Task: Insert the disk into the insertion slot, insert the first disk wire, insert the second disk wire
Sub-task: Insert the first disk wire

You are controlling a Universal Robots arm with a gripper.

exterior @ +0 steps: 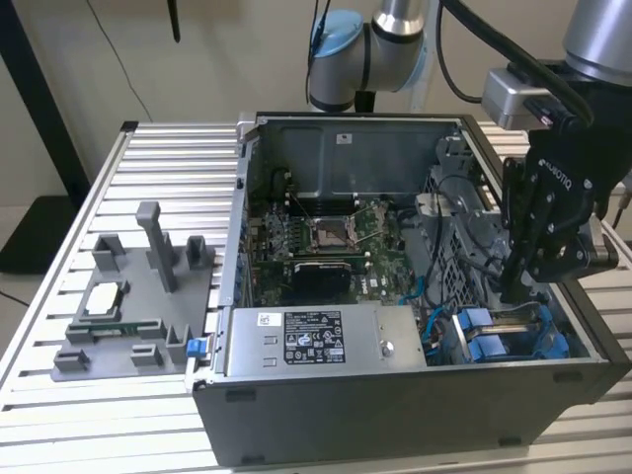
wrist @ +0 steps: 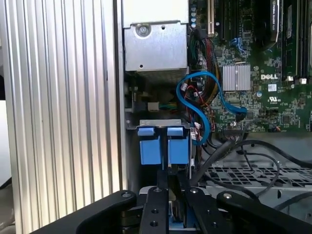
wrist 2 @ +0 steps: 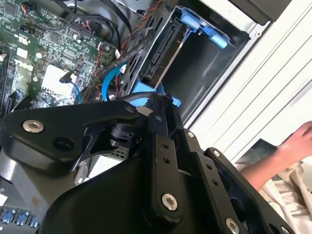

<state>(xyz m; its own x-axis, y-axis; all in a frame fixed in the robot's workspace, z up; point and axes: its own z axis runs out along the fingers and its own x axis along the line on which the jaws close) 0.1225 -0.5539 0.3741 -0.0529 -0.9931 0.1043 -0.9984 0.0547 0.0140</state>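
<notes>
The disk [wrist 2: 163, 48], in its blue carrier frame [wrist 2: 204, 28], sits inside the insertion slot [wrist 2: 195, 68] of the dark drive cage. In the exterior view its blue frame [exterior: 491, 346] shows at the case's front right corner. Two blue carrier tabs [wrist: 148, 148] face me in the first wrist view. My gripper [exterior: 513, 289] hangs just above the cage with its fingers [wrist: 156, 204] close together. A black disk wire [wrist 2: 134, 96] runs to the gripper [wrist 2: 158, 105], which appears to pinch the wire's end. The gripper [wrist: 169, 181] is just short of the tabs.
The open computer case [exterior: 395, 415] lies on a slatted table [exterior: 148, 158], with the green motherboard [exterior: 326, 237] and the power supply [exterior: 326, 341] inside. A blue data cable [wrist: 207, 97] loops beside the cage. A grey fixture [exterior: 128, 316] lies to the exterior view's left. A person's hand [wrist 2: 292, 146] is beyond the case.
</notes>
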